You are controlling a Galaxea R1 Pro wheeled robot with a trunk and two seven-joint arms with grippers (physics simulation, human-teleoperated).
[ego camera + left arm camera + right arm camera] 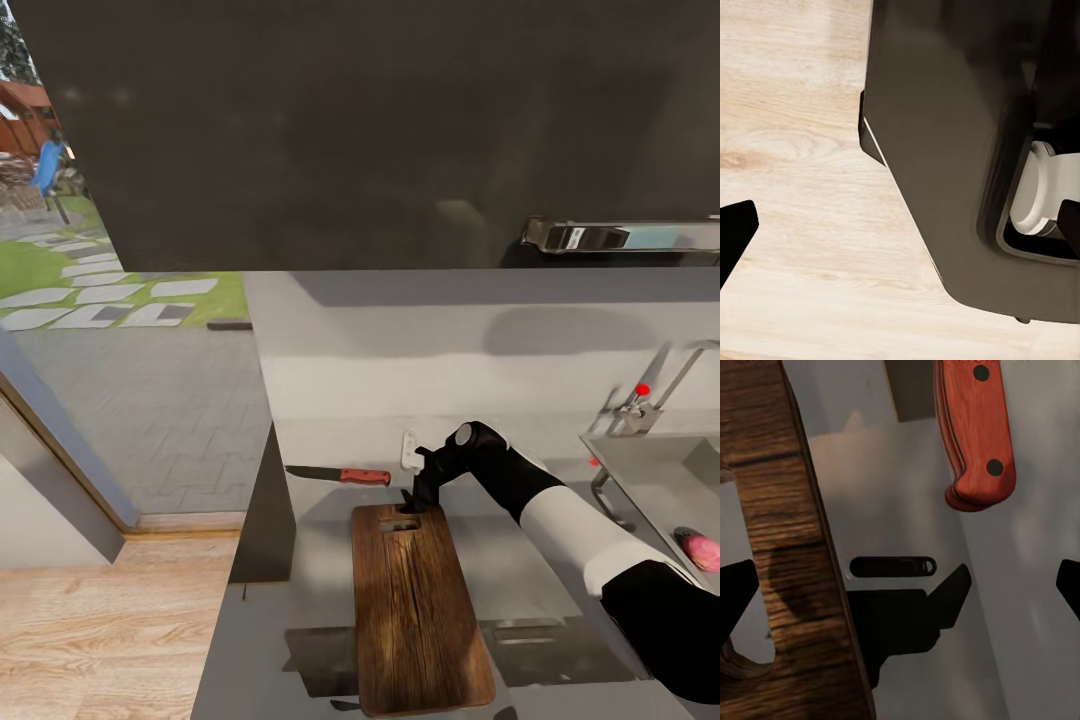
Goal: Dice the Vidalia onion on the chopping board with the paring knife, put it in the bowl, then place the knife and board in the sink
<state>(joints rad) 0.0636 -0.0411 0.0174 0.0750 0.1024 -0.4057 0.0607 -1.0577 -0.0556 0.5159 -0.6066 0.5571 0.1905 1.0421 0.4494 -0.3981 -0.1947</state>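
The wooden chopping board [420,610] lies lengthwise on the grey countertop [310,570], handle hole at its far end. Just beyond it on the left rests the red-handled paring knife [340,475], blade pointing left. My right gripper [415,497] hovers open over the board's far end; in the right wrist view the gripper [900,585] spans the board edge [787,547] and the bare counter below the knife handle [975,435]. The pinkish Vidalia onion [703,550] sits in the sink [650,470] at right. My left gripper [900,225] hangs open above the floor. The bowl is out of view.
A chrome tap with a red knob [642,390] stands behind the sink. Dark wall cabinets [400,130] hang overhead. The countertop ends at left [245,570], with wooden floor [100,630] and an open doorway to a patio beyond. My dark base [945,150] is beside the left gripper.
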